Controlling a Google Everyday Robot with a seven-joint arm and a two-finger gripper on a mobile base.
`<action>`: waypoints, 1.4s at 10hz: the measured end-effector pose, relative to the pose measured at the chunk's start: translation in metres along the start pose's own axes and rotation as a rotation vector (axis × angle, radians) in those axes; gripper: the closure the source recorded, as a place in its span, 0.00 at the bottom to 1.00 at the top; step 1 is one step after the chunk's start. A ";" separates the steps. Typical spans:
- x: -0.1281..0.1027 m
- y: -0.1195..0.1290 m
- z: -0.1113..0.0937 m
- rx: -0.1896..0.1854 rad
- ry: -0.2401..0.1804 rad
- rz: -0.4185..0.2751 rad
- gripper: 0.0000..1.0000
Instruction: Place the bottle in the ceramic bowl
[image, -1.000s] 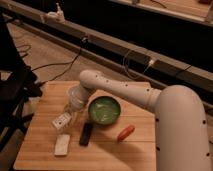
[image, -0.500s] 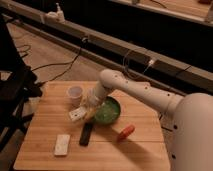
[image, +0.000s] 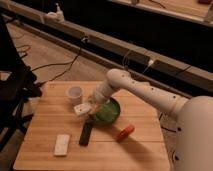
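Wooden table (image: 140, 147) (dim room): gripper (image: 91, 107) holds bottle (image: 81, 109) beside ceramic bowl (image: 111, 114).

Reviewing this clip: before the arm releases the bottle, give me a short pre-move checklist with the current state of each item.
1. Bottle in the gripper: ok, it hangs at the arm's end, off the table.
2. Bottle over the ceramic bowl: not ok, it sits at the bowl's left rim, mostly outside.
3. Bowl interior free: cannot tell, the arm covers part of it.
4. Cup clear of the bottle: ok, apart, behind it.
5. Dark flat object clear of the bowl: ok, it lies in front.
6. Finger opening: cannot tell.
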 end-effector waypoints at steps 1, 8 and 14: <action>-0.010 -0.003 0.005 -0.001 -0.014 -0.023 1.00; 0.009 0.000 -0.002 0.023 0.001 0.021 1.00; 0.063 0.022 -0.047 0.147 0.036 0.182 0.71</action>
